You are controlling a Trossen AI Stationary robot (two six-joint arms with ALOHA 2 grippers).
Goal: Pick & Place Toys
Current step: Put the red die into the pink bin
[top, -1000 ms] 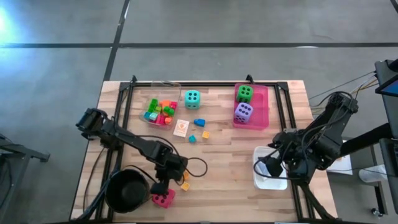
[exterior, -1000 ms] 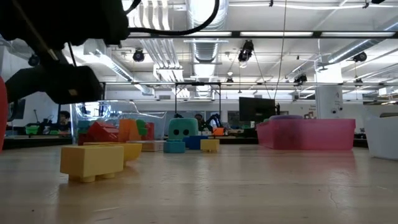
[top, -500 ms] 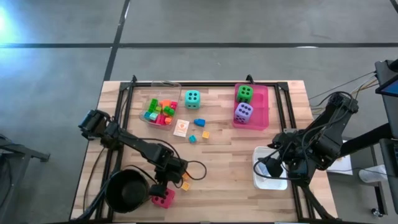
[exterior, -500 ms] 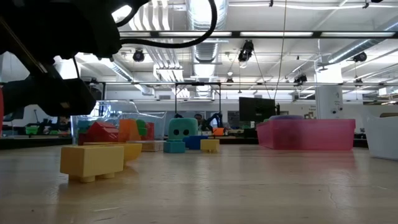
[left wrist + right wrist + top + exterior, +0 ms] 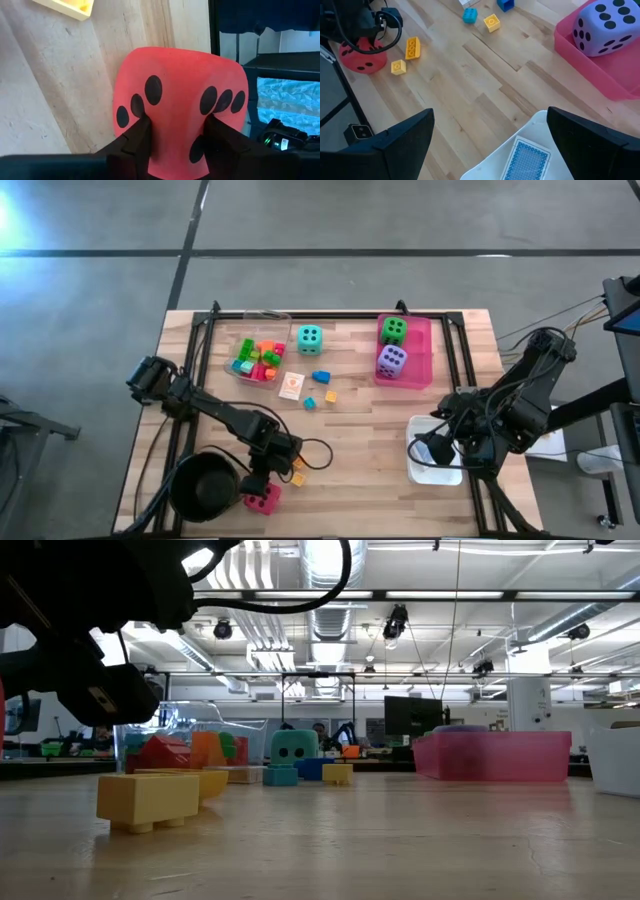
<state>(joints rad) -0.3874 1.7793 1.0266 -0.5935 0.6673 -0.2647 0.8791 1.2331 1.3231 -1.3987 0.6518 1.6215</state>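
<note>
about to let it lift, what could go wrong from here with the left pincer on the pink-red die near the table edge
1. The left pincer pinches the soft pink-red die low on one face; it may squash and slip out on lifting.
2. The die sits at the table edge beside the black pot; a slip could send it off the table.
3. Yellow blocks lie close by and may be knocked.

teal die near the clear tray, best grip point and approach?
Probably top-down, pinching two opposite side faces of the teal die. It sits flat, four dots up. Close across the faces toward the table's front and back edges; the clear tray stands close beside it.
</note>
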